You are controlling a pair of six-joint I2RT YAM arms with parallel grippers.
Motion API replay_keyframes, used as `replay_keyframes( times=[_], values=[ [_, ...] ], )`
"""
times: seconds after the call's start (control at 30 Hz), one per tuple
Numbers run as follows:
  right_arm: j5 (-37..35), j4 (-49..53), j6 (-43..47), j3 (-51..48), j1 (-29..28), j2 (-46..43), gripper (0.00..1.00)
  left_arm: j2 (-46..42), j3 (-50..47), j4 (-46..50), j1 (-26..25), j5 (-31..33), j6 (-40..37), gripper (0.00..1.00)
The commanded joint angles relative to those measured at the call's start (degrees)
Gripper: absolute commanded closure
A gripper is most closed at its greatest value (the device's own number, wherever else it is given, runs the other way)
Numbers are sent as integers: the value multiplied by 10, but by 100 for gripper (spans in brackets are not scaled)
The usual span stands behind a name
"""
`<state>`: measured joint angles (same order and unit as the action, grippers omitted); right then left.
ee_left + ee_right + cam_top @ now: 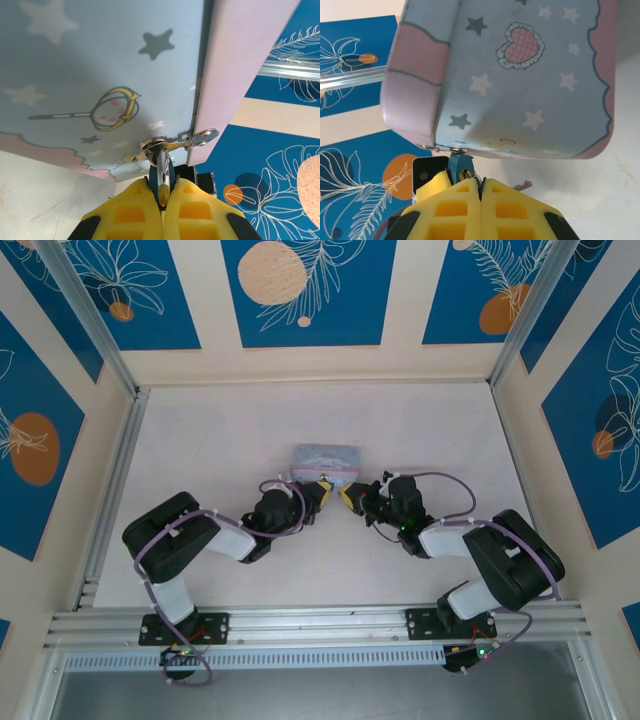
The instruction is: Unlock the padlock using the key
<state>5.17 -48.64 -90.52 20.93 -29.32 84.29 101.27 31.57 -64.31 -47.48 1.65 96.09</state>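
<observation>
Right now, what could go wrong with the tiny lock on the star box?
1. The left end effector pinches the padlock just at its fingertips, so it might twist or slip out.
2. The right end effector is shut with what looks like the key barely showing. It could miss the lock or jam.
3. Both work close against the tin, which might slide if pushed.

Padlock (459, 165): tiny, dark blue-green metal with a shiny silver loop (159, 165).
Place: hangs on the latch of the tin (520, 100), at the tin's 6 o'clock in the top view.
Hold: pinched in the left gripper (161, 192).
Keyhole (466, 174): small brass circle on the padlock's face.
Key: mostly hidden; I cannot tell where it sits.
</observation>
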Motion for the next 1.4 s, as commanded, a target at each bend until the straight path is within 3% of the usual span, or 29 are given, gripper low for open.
replay_keyframes(
  times=[0.0, 0.33, 0.8, 0.97, 1.23, 1.37],
  values=[
    [34, -46, -11, -4, 3, 14, 100, -6, 22, -83, -16, -39, 8, 100],
    [94, -22, 22, 20, 41, 20, 100, -28, 11, -76, -16, -52, 1, 100],
    [157, -36, 31, 87, 22, 79, 100, -13, 20, -63, -20, -67, -5, 100],
    [179, -24, 32, 94, 33, 85, 100, 7, 0, -68, -20, -39, -3, 100],
    [195, 109, 112, 85, 58, 13, 52, 17, -24, -60, -14, 51, 4, 100],
    [195, 264, 193, 89, 75, -48, 40, 35, -20, -64, -10, 55, 7, 100]
  ],
)
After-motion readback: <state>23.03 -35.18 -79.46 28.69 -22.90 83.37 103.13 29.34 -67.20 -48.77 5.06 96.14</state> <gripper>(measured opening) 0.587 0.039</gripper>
